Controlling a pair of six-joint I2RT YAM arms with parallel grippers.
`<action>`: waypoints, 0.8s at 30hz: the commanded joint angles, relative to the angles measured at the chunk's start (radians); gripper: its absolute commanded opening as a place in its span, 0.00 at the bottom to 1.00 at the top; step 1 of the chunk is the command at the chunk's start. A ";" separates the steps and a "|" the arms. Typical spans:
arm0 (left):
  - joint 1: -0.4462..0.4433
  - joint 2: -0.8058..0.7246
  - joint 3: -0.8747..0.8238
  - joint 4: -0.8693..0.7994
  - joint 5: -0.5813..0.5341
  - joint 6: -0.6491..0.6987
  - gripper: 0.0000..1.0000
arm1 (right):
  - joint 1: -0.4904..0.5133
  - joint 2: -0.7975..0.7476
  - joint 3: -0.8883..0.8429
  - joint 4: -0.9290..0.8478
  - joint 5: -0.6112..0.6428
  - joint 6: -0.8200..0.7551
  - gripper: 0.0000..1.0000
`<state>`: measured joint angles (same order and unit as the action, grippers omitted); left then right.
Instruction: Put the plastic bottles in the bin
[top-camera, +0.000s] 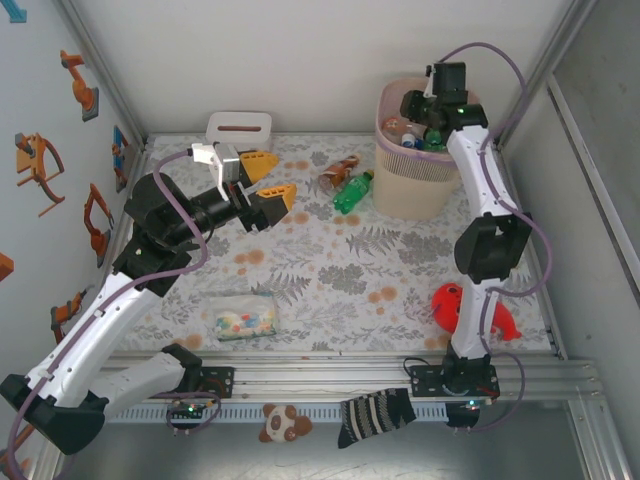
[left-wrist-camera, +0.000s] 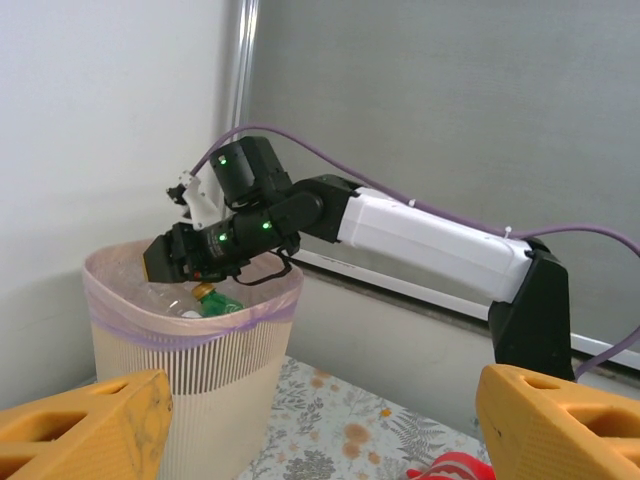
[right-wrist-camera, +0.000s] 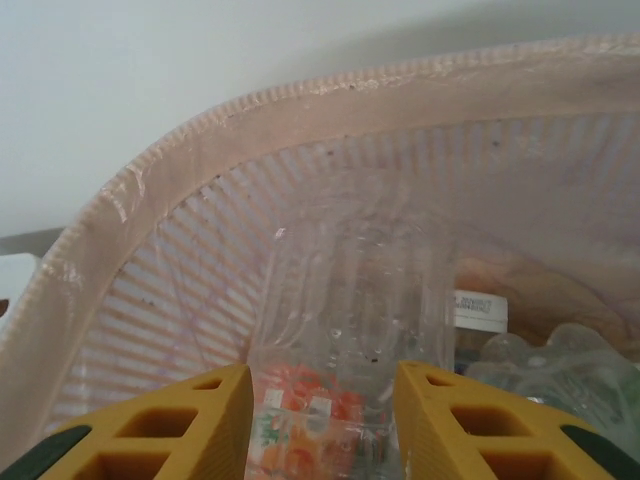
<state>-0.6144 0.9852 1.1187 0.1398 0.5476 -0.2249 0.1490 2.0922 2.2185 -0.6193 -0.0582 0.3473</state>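
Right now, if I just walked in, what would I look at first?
Probably the tall pink bin at the far right of the table, with the right gripper reaching into it, its yellow jaws either side of a clear bottle. Next, the green bottle lying on the flowery table just left of the bin. The left gripper hovers nearby with jaws wide open.

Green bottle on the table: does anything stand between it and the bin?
On the table, nothing visible does: the green bottle lies close beside the bin. Above, the right gripper, a clear bottle between its fingers, occupies the bin's mouth.
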 joint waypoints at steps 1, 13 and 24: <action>0.002 -0.017 -0.010 0.023 0.020 -0.016 0.79 | 0.009 0.037 -0.010 -0.121 0.039 -0.016 0.41; 0.002 -0.043 -0.042 -0.124 -0.097 0.031 0.79 | 0.045 -0.106 0.022 -0.097 0.109 -0.037 0.41; 0.008 0.000 -0.028 -0.340 -0.293 0.046 0.79 | 0.142 -0.281 -0.067 -0.103 0.148 -0.032 0.42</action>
<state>-0.6140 0.9718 1.0851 -0.1207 0.3298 -0.1967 0.2550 1.8732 2.1822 -0.7109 0.0582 0.3210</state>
